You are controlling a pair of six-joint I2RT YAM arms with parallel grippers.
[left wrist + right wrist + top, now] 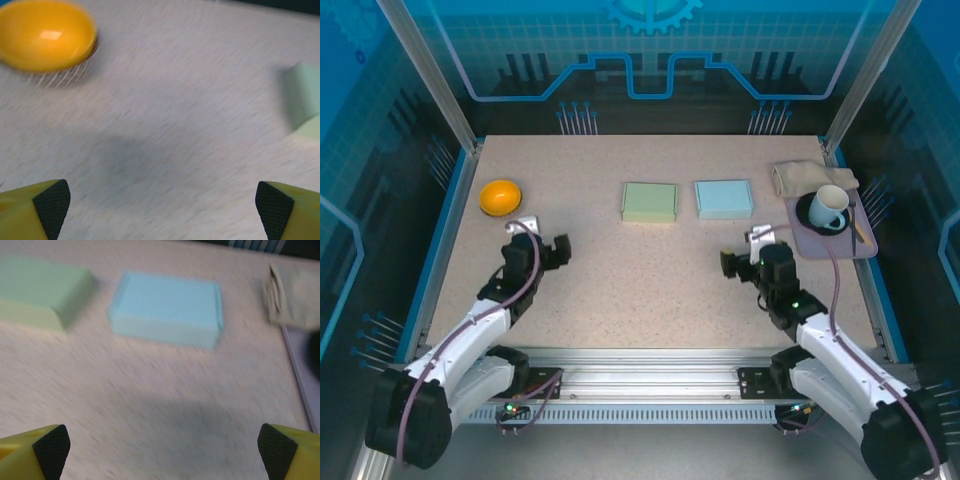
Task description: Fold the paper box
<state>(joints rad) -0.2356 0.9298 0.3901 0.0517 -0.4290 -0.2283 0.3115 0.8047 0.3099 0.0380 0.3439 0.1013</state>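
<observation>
Two folded paper boxes lie side by side on the table past its middle: a pale green one (650, 201) and a light blue one (724, 198). My left gripper (542, 237) hovers low over the table, to the near left of the green box, open with nothing between its fingers. My right gripper (744, 251) stands just in front of the blue box, also open and holding nothing. In the right wrist view the blue box (167, 307) and green box (42, 290) lie ahead of the open gripper (162, 450). The left wrist view has the green box (305, 100) at its right edge, beyond the open gripper (162, 210).
An orange bowl (500, 196) sits at the far left, close to my left gripper, and appears as the bowl (45, 35) in the left wrist view. At the far right a lilac tray (865, 250) carries a light blue cup (830, 207), with a folded beige cloth (800, 176) behind it.
</observation>
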